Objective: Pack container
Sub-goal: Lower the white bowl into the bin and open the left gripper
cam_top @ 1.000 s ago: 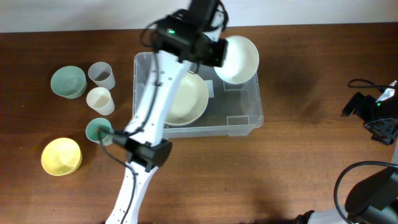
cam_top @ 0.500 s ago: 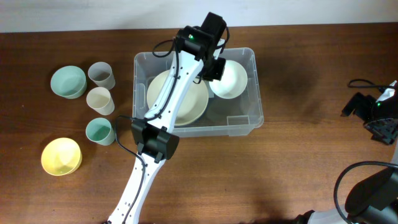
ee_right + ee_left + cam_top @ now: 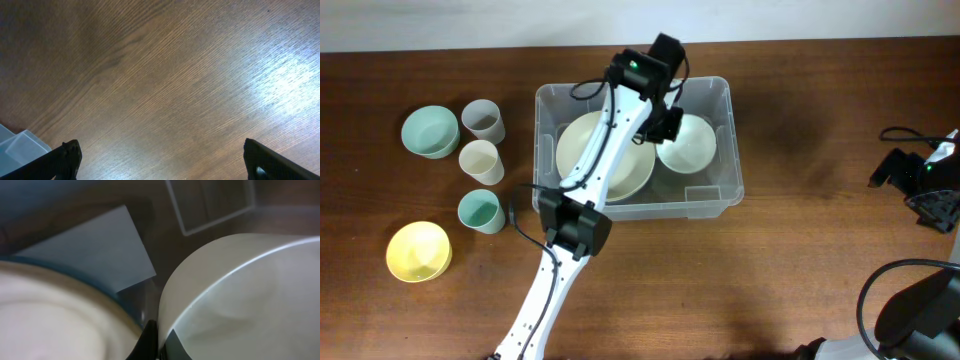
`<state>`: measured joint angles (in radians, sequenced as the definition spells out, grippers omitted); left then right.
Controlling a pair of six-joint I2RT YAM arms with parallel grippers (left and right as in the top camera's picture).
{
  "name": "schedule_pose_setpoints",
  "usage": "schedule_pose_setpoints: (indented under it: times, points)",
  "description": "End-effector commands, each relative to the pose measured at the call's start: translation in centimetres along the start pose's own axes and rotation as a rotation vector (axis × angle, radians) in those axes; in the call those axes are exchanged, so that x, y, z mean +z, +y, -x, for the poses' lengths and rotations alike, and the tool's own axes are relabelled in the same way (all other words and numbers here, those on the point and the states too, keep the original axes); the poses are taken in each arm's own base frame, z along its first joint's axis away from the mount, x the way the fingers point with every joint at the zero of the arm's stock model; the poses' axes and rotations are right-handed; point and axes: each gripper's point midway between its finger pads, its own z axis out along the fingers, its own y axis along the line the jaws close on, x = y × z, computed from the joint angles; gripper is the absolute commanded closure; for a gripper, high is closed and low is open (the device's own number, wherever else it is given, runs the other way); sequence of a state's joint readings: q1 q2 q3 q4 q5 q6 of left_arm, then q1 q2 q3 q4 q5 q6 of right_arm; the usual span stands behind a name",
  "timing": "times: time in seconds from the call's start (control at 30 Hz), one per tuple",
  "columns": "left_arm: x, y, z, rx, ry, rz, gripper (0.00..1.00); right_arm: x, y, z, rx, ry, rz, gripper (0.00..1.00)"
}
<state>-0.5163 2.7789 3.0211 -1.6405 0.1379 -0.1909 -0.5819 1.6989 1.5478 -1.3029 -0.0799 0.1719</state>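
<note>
Left tool (image 3: 666, 121), arm stretched over the container (image 3: 546, 102), pinches the rim of the white bowl (image 3: 689, 146) inside it.

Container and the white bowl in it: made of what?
The container looks like clear plastic: see-through walls, moulded ribs, rounded corners. The white bowl is smooth and glossy, with a soft highlight along its rim; plastic or glazed ceramic, cannot tell.

The left arm (image 3: 603, 140) is built of white links joined by black joint housings (image 3: 572, 226), with a green light (image 3: 633, 68) near the wrist and a black cable (image 3: 512, 226) looped alongside. The right arm (image 3: 920, 190) is white and black, and the right gripper (image 3: 167, 160) is fitted with two black fingers (image 3: 69, 156).
</note>
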Motion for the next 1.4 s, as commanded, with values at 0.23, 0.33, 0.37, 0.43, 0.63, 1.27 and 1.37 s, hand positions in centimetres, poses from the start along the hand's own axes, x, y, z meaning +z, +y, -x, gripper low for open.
schedule_pose_setpoints:
  times: [0.23, 0.33, 0.37, 0.43, 0.63, 1.27, 1.37]
  points:
    - [1.9, -0.8, -0.6, 0.012, 0.039, -0.025, 0.91, -0.1, 0.0, -0.1, -0.006, -0.004, 0.003, 0.01]
    - [1.9, -0.8, -0.6, 0.012, 0.039, -0.025, 0.82, -0.1, 0.0, -0.1, -0.006, -0.005, 0.003, 0.01]
    - [1.9, -0.8, -0.6, 0.012, 0.039, -0.025, 0.81, -0.1, 0.0, -0.1, -0.006, -0.004, 0.003, 0.01]
    - [1.9, -0.8, -0.5, 0.013, 0.037, -0.026, 0.79, -0.1, 0.0, -0.1, -0.006, -0.005, 0.003, 0.01]
    - [1.6, -0.6, 0.0, 0.01, 0.017, -0.028, 0.76, -0.1, 0.0, -0.1, -0.006, -0.004, 0.003, 0.01]
    - [-16.8, 9.1, 2.8, -0.15, -0.369, 0.087, 0.08, -0.1, 0.0, -0.1, -0.006, -0.004, 0.003, 0.01]
    - [-21.3, 13.3, 1.6, -0.259, -0.441, 0.13, 0.01, -0.1, 0.0, -0.1, -0.006, -0.004, 0.003, 0.01]
